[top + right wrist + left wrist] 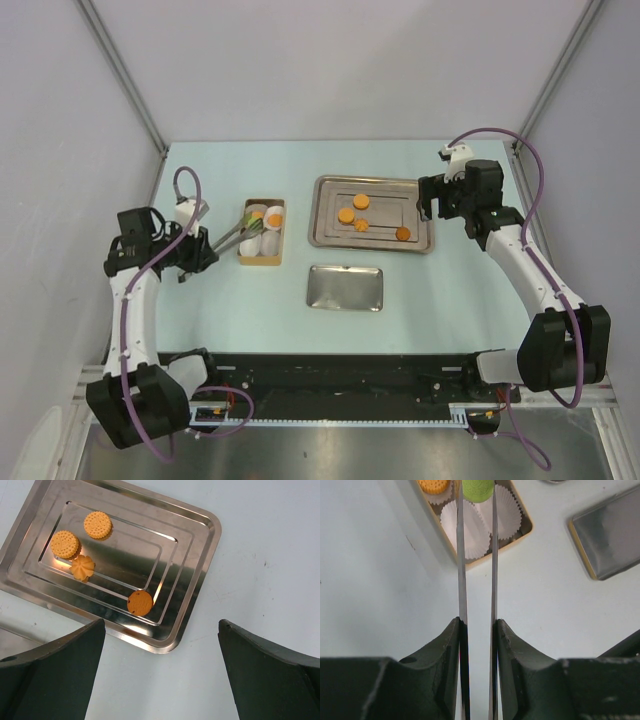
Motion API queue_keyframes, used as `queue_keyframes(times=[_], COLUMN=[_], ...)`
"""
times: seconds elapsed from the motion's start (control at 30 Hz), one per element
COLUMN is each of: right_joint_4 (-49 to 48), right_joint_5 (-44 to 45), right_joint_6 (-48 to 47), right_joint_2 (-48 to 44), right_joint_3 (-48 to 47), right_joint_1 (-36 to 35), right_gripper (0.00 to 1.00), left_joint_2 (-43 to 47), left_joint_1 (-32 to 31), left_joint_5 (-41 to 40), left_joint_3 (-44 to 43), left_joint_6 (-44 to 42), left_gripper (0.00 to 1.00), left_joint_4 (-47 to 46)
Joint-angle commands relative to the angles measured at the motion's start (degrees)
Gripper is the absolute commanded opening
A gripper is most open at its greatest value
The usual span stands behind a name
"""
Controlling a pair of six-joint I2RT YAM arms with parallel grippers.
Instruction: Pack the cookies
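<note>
Several orange cookies lie in the steel tray; the right wrist view shows them too, with one cookie nearest a corner of the tray. My left gripper is shut on metal tongs. The tongs pinch a green cookie over white paper cups in a small tan box. Two cups there hold orange cookies. My right gripper is open and holds nothing, above the table just off the tray's right end.
A small flat steel lid lies in front of the tray, and shows at the right of the left wrist view as well, as the lid. White walls and frame posts enclose the table's back and sides.
</note>
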State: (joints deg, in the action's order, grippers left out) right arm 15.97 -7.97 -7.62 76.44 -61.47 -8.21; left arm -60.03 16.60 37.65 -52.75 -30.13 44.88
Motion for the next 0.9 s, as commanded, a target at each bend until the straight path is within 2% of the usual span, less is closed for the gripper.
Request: queue_keyframes(times=[0.0,0.87], right_joint_4=[-1.46,-1.55], right_joint_5=[0.50,0.76], right_joint_6=[-0.56,-0.73], right_joint_2=[-0.95,-0.86], right_joint_3=[-0.75,-0.67], right_joint_1=[-0.49,-1.02], right_gripper=[1.00,1.00], left_joint_2=[2.54,3.69], left_joint_1=[2.21,5.72], left_joint_5=[3.22,0.58], left_joint_3=[0.89,3.97], left_joint_6=[-5.29,-9.60], left_gripper=[0.30,0.30], left_joint_4=[3.19,4.60])
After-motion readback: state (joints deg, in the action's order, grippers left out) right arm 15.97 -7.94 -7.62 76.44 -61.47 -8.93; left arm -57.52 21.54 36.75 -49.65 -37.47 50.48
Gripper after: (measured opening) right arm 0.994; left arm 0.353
